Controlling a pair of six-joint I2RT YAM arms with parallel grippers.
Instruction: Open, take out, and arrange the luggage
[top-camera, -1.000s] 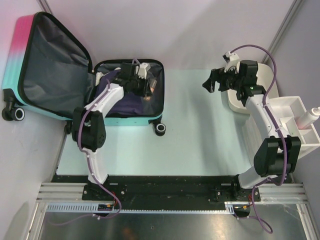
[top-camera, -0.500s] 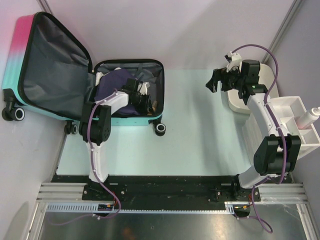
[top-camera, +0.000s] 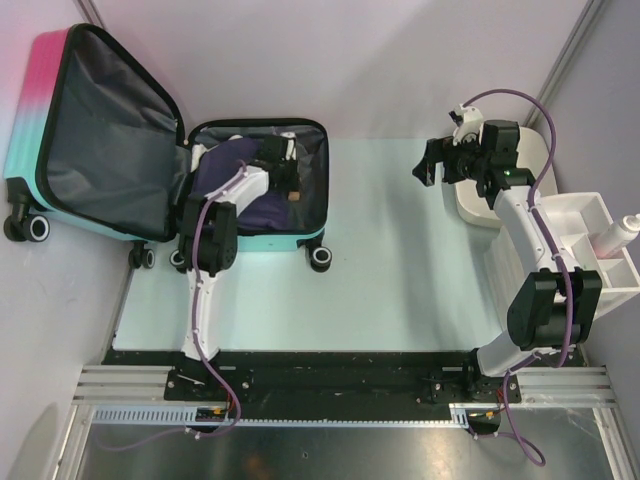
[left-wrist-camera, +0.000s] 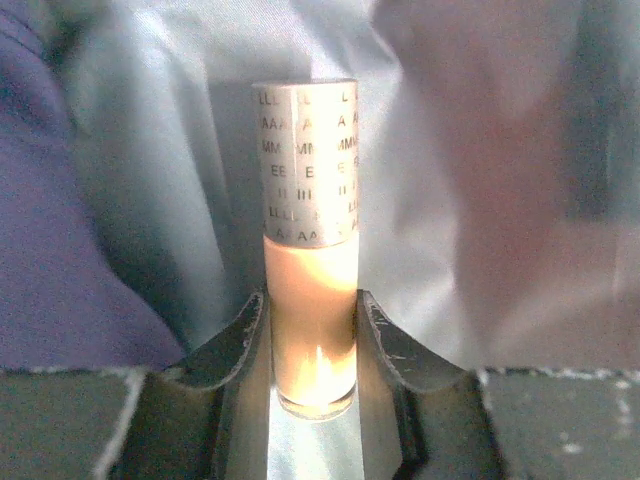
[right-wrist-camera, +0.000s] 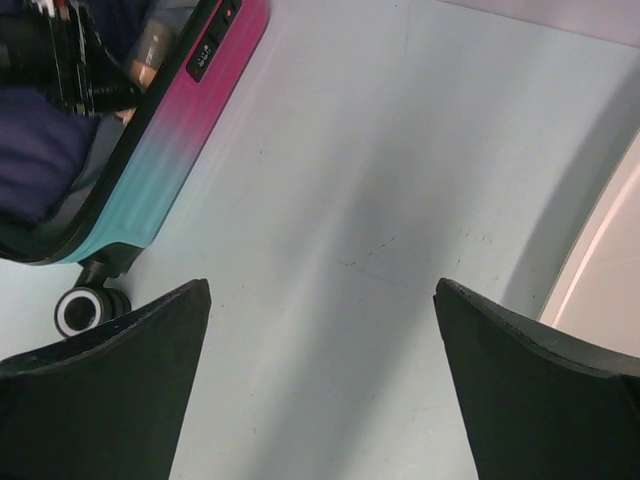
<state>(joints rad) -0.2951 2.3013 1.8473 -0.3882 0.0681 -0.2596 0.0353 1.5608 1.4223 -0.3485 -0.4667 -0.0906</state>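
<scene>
Top external view: the luggage (top-camera: 262, 241) lies open at the far-left corner of the surface (top-camera: 400, 270), lid swung out to the left, its lower half holding a purple garment (top-camera: 215, 175). The left hand (left-wrist-camera: 310, 310), inside that half, is closed part-way on a small bottle (left-wrist-camera: 308, 200) of peach liquid with a silver cap. The right hand (top-camera: 432, 163) hangs wide open and empty beside a white tub (top-camera: 470, 205). A white organiser (top-camera: 590, 215) holds a white bottle (top-camera: 622, 232).

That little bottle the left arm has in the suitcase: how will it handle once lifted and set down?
The bottle looks smooth and glossy, so it may slip in the left pincer. Tall and narrow with a heavy-looking cap, it probably tips easily, then rolls. Possibly glass: set it down gently.
</scene>
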